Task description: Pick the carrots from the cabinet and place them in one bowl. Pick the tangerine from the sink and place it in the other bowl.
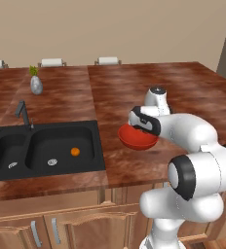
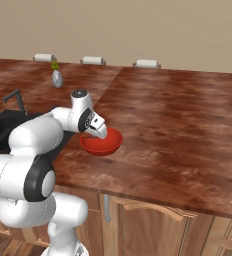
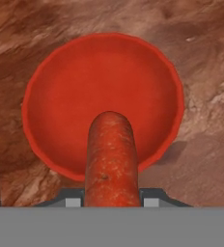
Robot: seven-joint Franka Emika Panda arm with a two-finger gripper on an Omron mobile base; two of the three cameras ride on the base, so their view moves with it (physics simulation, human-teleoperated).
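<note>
Between the fingers of our claw (image 3: 112, 200) we grip a rough, reddish-orange carrot (image 3: 110, 159), jaws closed snugly on it, pointing down at the smooth round red bowl (image 3: 56, 96) below on the mottled brown counter (image 3: 201, 144).

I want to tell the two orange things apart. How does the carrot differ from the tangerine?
The carrot is long and dark reddish-orange; the tangerine is a small, bright orange ball. The carrot is held in the gripper above the red bowl; the tangerine lies loose in the sink. Both are orange-toned.
</note>
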